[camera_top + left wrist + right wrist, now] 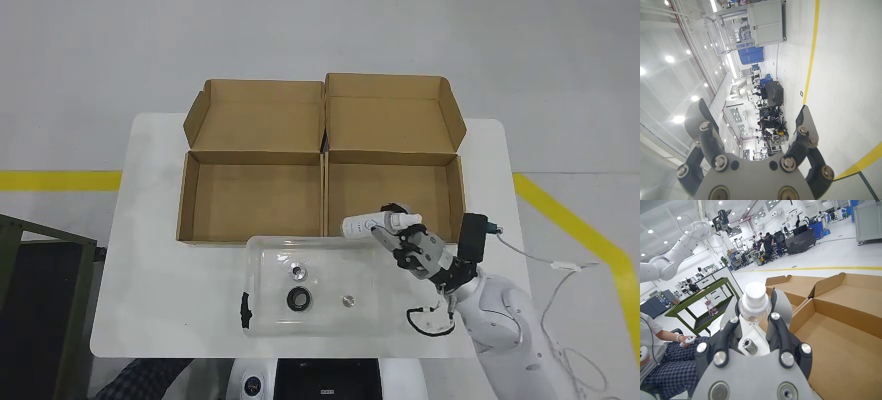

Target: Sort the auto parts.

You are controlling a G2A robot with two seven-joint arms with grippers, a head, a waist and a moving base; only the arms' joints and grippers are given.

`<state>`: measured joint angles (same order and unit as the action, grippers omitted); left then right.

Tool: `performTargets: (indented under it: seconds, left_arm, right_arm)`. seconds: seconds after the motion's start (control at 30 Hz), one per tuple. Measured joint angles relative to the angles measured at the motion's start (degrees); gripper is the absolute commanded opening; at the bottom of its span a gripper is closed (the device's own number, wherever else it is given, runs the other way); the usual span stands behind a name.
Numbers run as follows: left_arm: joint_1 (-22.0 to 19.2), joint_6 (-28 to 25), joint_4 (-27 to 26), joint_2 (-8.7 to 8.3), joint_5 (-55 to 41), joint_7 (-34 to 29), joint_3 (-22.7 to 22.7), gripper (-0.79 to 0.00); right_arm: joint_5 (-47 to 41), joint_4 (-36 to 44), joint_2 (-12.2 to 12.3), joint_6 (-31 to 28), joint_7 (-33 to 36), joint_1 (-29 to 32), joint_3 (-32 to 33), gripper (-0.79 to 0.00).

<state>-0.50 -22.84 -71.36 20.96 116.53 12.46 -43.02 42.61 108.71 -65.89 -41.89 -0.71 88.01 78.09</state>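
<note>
While the right gripper (388,230) grips a small clear bottle (362,226) above the clear tray's (262,262) far right edge, beside the right cardboard box (456,200), a black ring (299,297) and a metal cylinder (349,299) lie in the tray. Left gripper (753,106) is open, raised off the bench (150,250).

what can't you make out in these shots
- Bottle: lower body, right wrist view, hidden behind the right claw gripping it.
- Silver part, silver stud and black ring in the clear tray: top view, too small to identify.
- Metal cylinder: right wrist view, partly behind the claw's frame; which tray part it is, unclear.
- Right box: right wrist view, cut off by the picture's edge.
</note>
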Motion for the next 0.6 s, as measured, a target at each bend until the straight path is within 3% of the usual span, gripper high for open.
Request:
performTargets:
  seconds: [0.6]
  left_arm:
    - [0.00, 0.00, 0.00, 0.00, 0.00, 0.00, 0.00, 0.000]
  right_arm:
    - [-2.87, 0.25, -0.09, 1.06, -1.30, -0.40, 0.95, -0.785]
